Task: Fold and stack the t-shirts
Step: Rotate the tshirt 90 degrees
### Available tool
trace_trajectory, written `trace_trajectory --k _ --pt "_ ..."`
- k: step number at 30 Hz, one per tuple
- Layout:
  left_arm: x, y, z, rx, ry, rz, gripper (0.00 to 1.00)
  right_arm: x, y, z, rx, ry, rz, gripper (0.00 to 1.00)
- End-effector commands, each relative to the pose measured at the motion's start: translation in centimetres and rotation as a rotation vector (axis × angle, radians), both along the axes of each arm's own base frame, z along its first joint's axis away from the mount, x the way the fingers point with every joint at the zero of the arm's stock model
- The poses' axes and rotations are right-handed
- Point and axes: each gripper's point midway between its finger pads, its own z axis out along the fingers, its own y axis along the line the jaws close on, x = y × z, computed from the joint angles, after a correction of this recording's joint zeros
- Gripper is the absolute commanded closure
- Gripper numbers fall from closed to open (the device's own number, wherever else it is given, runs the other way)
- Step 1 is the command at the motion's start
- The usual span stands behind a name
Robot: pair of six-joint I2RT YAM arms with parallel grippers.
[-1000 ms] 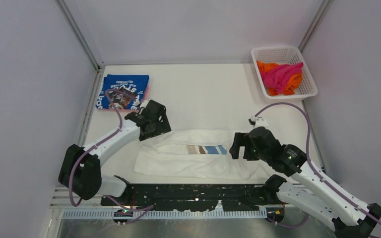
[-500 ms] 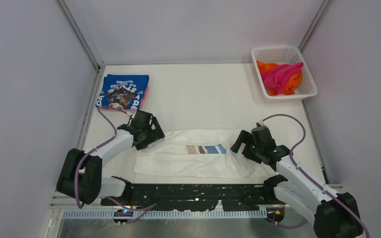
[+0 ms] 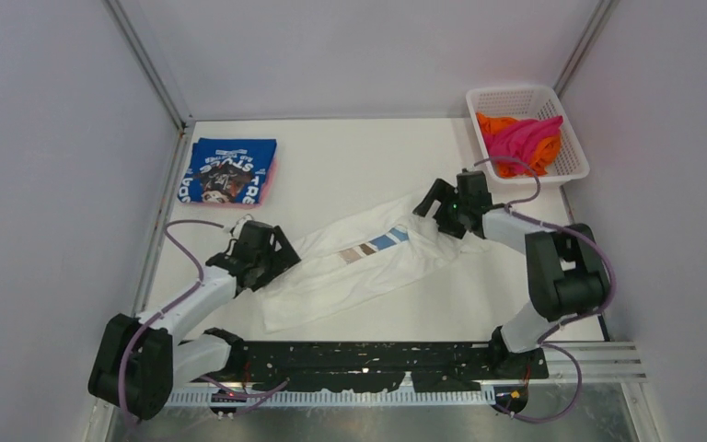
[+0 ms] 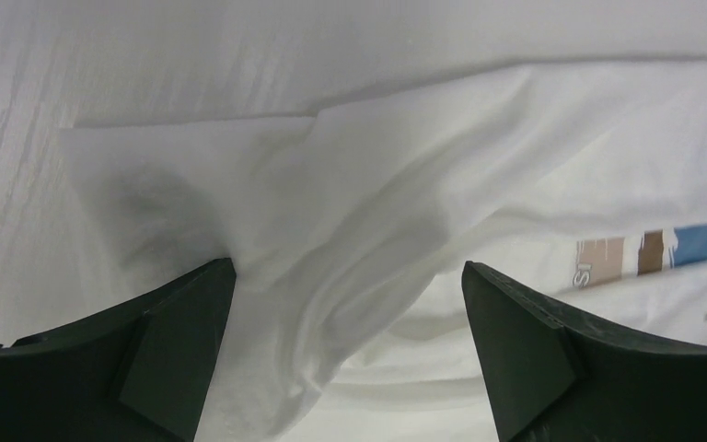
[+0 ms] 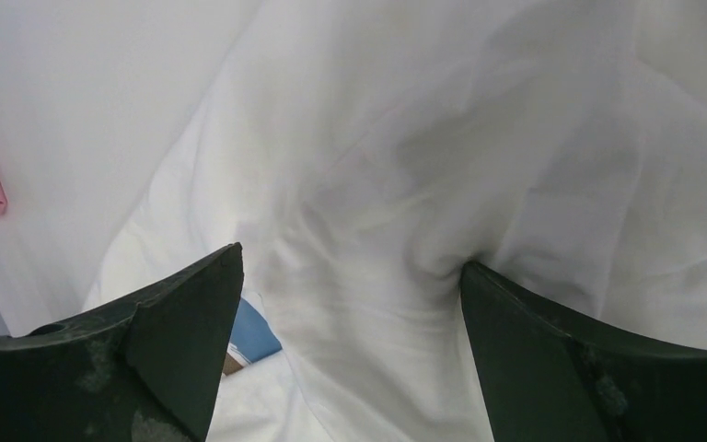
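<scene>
The white t-shirt (image 3: pixel 331 272) with the brown and blue print (image 3: pixel 373 246) lies folded into a long band, slanting from near left to far right. My left gripper (image 3: pixel 272 258) stands open at its near-left end, fingertips pressed into the cloth (image 4: pixel 377 184). My right gripper (image 3: pixel 434 206) stands open at the far-right end, its fingers (image 5: pixel 184 313) dimpling the fabric (image 5: pixel 423 138). A folded blue t-shirt (image 3: pixel 228 170) lies on a pink one (image 3: pixel 272 175) at the far left. Magenta (image 3: pixel 520 138) and orange (image 3: pixel 543 161) t-shirts sit in the basket.
A white mesh basket (image 3: pixel 515 93) stands at the far right corner. Grey walls close in the table on three sides. A black rail (image 3: pixel 368 359) runs along the near edge between the arm bases.
The white t-shirt has swung from lying level to a slant. My right gripper moved far and down toward the basket with its end; my left gripper slid nearer and left.
</scene>
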Motion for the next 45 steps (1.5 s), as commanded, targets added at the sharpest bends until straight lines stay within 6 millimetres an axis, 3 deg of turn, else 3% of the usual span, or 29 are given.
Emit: trace_trajectory --k 1,4,5,6,7,8,10,11,12,13,16,18,19,20,24,28,30,32,35,36,37,38,39,40,41,42,43,44,45 --pt "-4.0 0.5 -2.1 -0.014 0.063 0.072 0.0 5.3 1.3 -2.3 -0.009 0.053 0.073 0.05" --pt "-4.9 -0.2 -1.9 -0.031 0.027 0.079 0.0 8.9 3.8 -2.0 0.058 0.062 0.115 0.05" --pt "-5.2 -0.4 -1.9 -0.036 0.018 0.077 0.0 11.1 4.5 -1.6 0.065 0.043 0.122 0.05" --pt "-5.6 -0.8 -1.8 -0.04 0.009 0.066 0.0 11.3 5.0 -2.9 0.067 0.087 0.135 0.05" --pt "-6.0 -1.1 -1.9 -0.045 0.003 0.062 0.0 13.7 5.7 -1.0 0.078 0.034 0.145 0.04" --pt "-6.4 -1.5 -2.0 -0.052 -0.001 0.053 0.0 13.8 6.0 -2.4 0.075 0.076 0.16 0.05" --pt "-7.3 -2.1 -2.4 -0.065 0.001 0.033 0.0 17.7 7.5 0.1 0.066 -0.003 0.201 0.05" --pt "-7.8 -2.3 -2.6 -0.065 0.005 0.024 0.0 17.7 7.7 -0.3 0.051 0.026 0.218 0.05" --pt "-8.2 -2.6 -2.9 -0.063 0.011 0.013 0.0 19.9 8.6 0.6 0.028 -0.024 0.253 0.05" --pt "-8.6 -2.8 -3.1 -0.061 0.015 0.002 0.0 20.0 8.9 0.3 -0.001 -0.007 0.285 0.05" --pt "-9.4 -4.2 -3.2 -0.053 0.011 -0.063 0.01 23.5 10.5 0.7 -0.022 -0.057 0.329 0.05" --pt "-10.1 -5.6 -2.9 -0.044 0.015 -0.127 0.0 24.7 11.4 0.7 -0.029 -0.077 0.352 0.05" --pt "-10.6 -6.2 -2.9 -0.034 0.023 -0.161 0.0 24.8 11.9 -0.3 -0.03 -0.07 0.363 0.05" --pt "-10.9 -7.1 -2.6 -0.036 0.018 -0.194 0.0 25.5 12.4 0.7 -0.024 -0.102 0.364 0.04" --pt "-11.5 -8.5 -1.4 0.017 0.012 -0.276 0.0 25.9 14.5 1.2 0.01 -0.15 0.4 0.05" --pt "-12.1 -9.4 -0.2 0.018 -0.008 -0.332 0.0 27.8 15.2 5.1 0.01 -0.272 0.389 0.05" --pt "-12.5 -8.7 -0.3 0.032 0.006 -0.324 0.0 28.5 15.6 7.8 0.014 -0.346 0.391 0.05" --pt "-12.7 -7.2 -0.3 0.08 0.013 -0.31 0.0 28.2 15.8 11.5 -0.02 -0.421 0.406 0.05" --pt "-12.7 -4.6 0.7 0.165 -0.008 -0.297 0.0 27.0 15.4 13.9 -0.12 -0.457 0.432 0.05" --pt "-12.6 -4.2 1.4 0.174 -0.027 -0.303 0.0 26.3 15.3 15.6 -0.16 -0.478 0.44 0.05" --pt "-12.5 -4.0 1.8 0.182 -0.042 -0.315 0.0 25.6 15.1 15.1 -0.177 -0.456 0.445 0.05" --pt "-12.3 -4.1 2.7 0.171 -0.069 -0.338 0.0 24.7 15.1 16.8 -0.19 -0.475 0.449 0.05" --pt "-12.1 -4.4 3.3 0.159 -0.093 -0.362 0.0 23.7 15.0 15.3 -0.203 -0.43 0.457 0.05" --pt "-11.9 -4.8 3.9 0.146 -0.117 -0.385 0.0 22.5 15.3 17.0 -0.205 -0.451 0.468 0.05" --pt "-11.7 -5.3 4.5 0.133 -0.147 -0.418 0.0 21.2 15.2 15.0 -0.219 -0.398 0.483 0.05" --pt "-11.5 -5.8 4.8 0.122 -0.172 -0.444 0.0 19.9 15.6 16.0 -0.233 -0.403 0.49 0.05" --pt "-11.2 -6.3 5.2 0.11 -0.199 -0.467 0.01 18.6 15.4 13.9 -0.257 -0.348 0.498 0.04" --pt "-10.9 -7.1 5.5 0.094 -0.224 -0.497 0.0 17.0 16.2 14.8 -0.257 -0.354 0.514 0.05" --pt "-10.8 -7.9 5.8 0.078 -0.245 -0.543 0.0 15.1 16.5 12.4 -0.27 -0.29 0.523 0.05"
